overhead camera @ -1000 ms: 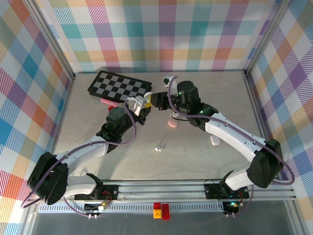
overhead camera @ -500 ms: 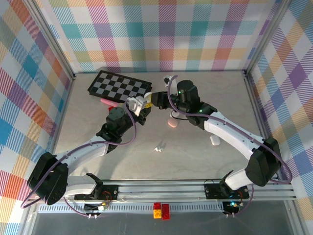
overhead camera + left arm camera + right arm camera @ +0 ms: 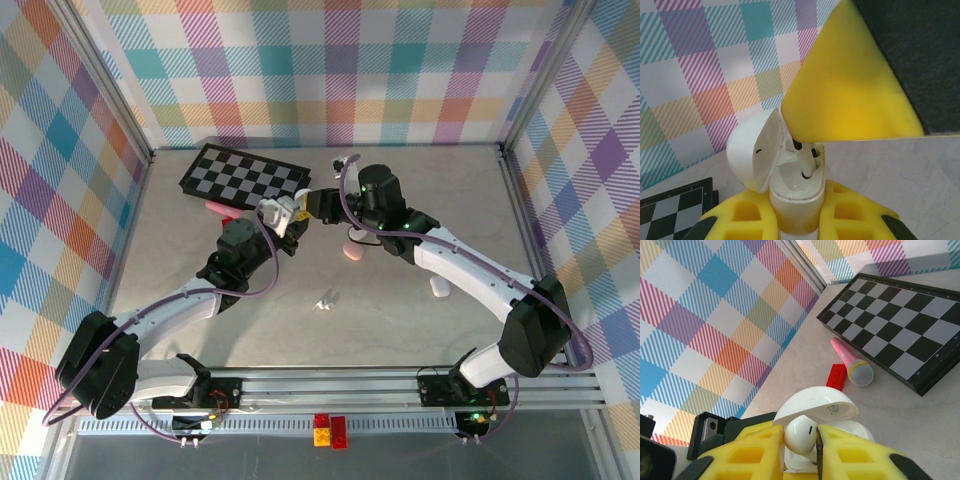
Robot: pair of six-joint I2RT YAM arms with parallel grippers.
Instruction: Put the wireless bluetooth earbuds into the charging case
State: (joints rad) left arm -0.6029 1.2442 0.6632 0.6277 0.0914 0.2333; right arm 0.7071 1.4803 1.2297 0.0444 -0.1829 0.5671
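Plaid-walled tabletop (image 3: pixel 400 320): left tool (image 3: pixel 795 220) clamped on open charging case (image 3: pixel 792 187); right tool (image 3: pixel 800 450) clamped on earbud (image 3: pixel 800 434) at its mouth. Risk: misaligned stem could jam or slip free.

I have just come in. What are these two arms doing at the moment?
The left gripper is shut on a white charging case and holds it with the lid open. The right gripper pinches a white earbud at the mouth of the case, with the stem reaching down inside. The earbud is not yet released.
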